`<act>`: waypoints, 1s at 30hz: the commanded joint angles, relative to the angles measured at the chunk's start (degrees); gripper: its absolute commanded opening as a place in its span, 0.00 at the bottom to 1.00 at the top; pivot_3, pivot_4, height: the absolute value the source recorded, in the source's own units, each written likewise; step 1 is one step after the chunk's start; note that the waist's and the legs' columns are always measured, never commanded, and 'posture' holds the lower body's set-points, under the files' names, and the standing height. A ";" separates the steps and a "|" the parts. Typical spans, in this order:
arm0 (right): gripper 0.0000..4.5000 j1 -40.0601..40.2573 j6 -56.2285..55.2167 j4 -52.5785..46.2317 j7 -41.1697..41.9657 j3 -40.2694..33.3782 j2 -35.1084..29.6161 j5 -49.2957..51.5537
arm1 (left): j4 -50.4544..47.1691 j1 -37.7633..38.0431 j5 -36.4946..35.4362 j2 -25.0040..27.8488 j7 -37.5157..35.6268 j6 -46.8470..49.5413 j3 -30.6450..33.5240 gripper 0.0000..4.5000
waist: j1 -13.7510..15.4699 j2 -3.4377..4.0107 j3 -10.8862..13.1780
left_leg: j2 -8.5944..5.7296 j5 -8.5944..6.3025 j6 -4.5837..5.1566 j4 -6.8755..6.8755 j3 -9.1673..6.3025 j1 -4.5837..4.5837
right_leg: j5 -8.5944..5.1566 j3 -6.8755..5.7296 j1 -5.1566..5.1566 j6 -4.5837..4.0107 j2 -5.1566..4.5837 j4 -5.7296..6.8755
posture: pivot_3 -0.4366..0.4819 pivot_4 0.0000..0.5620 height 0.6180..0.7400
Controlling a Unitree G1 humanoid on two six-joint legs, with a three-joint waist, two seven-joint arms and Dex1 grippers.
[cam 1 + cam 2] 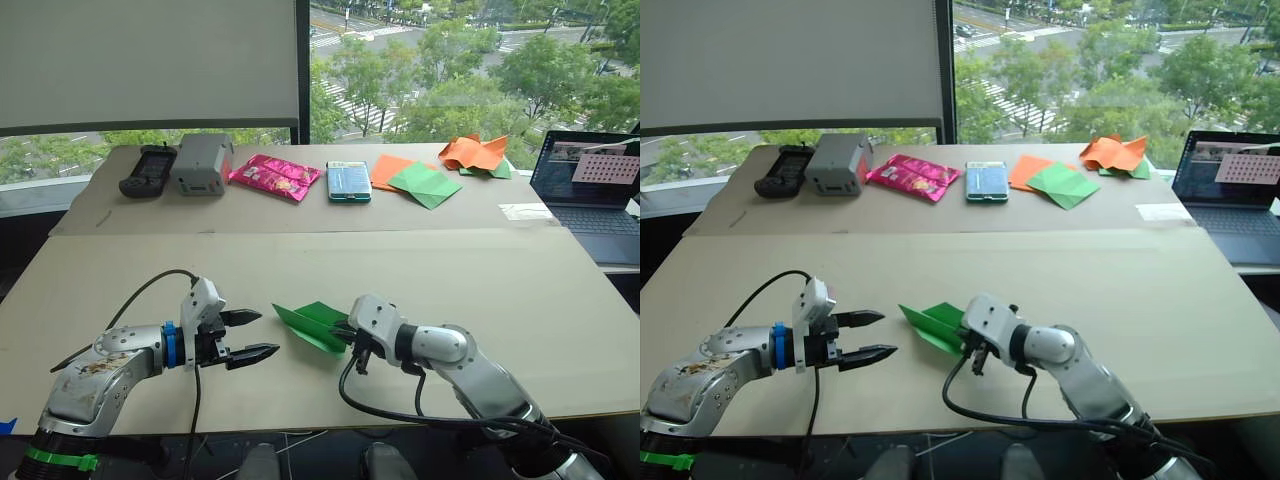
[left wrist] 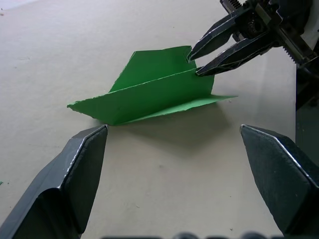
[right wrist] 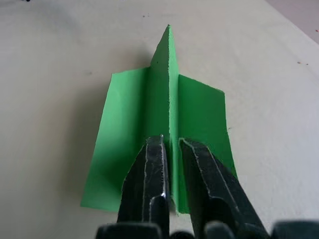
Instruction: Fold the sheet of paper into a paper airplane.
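The bright green sheet of paper is folded into a paper airplane (image 1: 308, 322), lying on the beige table (image 1: 500, 290) near its front edge with the nose pointing to my left. My right gripper (image 3: 170, 142) is closing around the upright centre fold at the plane's tail, and both wings (image 3: 119, 144) spread flat on either side. My left gripper (image 1: 265, 333) hovers open just left of the nose, apart from it, with nothing between its fingers (image 2: 84, 159). In the left wrist view the plane (image 2: 149, 94) lies ahead with the right gripper (image 2: 195, 63) about to pinch its rear.
Along the far side of the table lie a black controller (image 1: 147, 170), a grey box (image 1: 203, 163), a pink packet (image 1: 274, 177), a teal pack (image 1: 348, 181), flat orange and green sheets (image 1: 420, 180) and a crumpled orange shape (image 1: 475, 152). A laptop (image 1: 590, 185) stands at far right.
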 commanded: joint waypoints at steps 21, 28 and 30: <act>0.01 2.34 9.67 -10.09 -4.92 -13.04 5.01 7.05 | 0.09 -2.07 -1.31 -0.32 0.53 0.38 0.94 1.00 | 0.11 -0.05 -0.03 | 0.01 0.00 0.00 0.00 -0.04 0.00 | 0.00 0.01 0.03 0.00 0.04 0.03 | 0.48 0.27 0.82; 0.01 5.53 19.17 -9.78 -18.63 -28.02 8.34 5.19 | -0.70 -2.82 -2.57 -0.71 0.30 0.11 0.99 1.00 | 0.07 -0.05 -0.04 | 0.01 0.00 0.00 0.00 -0.04 0.00 | 0.00 0.02 0.02 0.00 0.04 0.04 | 0.48 0.27 0.82; 0.01 5.26 22.10 -8.88 -24.45 -32.64 10.01 3.14 | -0.96 -3.27 -2.67 -0.91 0.55 0.18 0.89 1.00 | 0.26 -0.04 -0.04 | 0.01 0.00 0.00 -0.01 -0.04 -0.01 | 0.00 0.02 0.04 0.00 0.04 0.04 | 0.48 0.27 0.82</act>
